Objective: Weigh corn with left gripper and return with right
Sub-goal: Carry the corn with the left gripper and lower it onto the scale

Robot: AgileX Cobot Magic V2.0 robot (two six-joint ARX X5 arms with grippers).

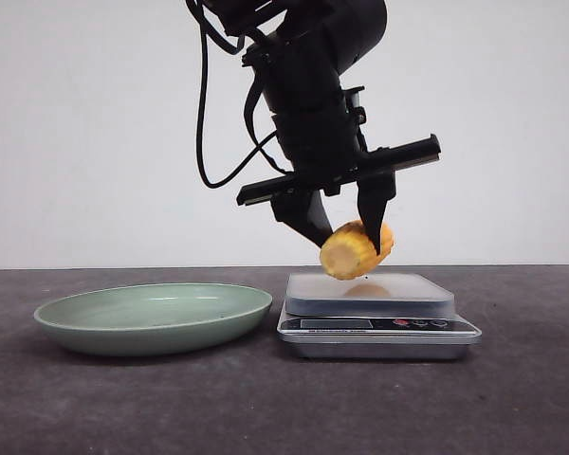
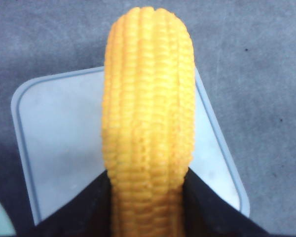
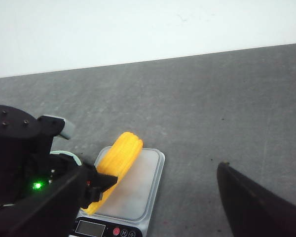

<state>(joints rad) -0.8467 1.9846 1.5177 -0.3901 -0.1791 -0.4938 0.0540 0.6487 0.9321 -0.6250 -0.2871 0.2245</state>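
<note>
The left claw (image 1: 346,237) clamps the corn (image 1: 357,249) near its pale cut end. It looks light, stiff and bumpy, so gripping across the kernels beats gripping the ends.

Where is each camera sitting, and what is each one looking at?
Front view: low at the table's edge, facing forward at the plate, scale and left gripper holding the corn.
Left wrist view: on the left arm, looking down past its fingers at the corn above the scale.
Right wrist view: on the right arm, off to the side; one finger shows.
All three share the corn and scale.
</note>
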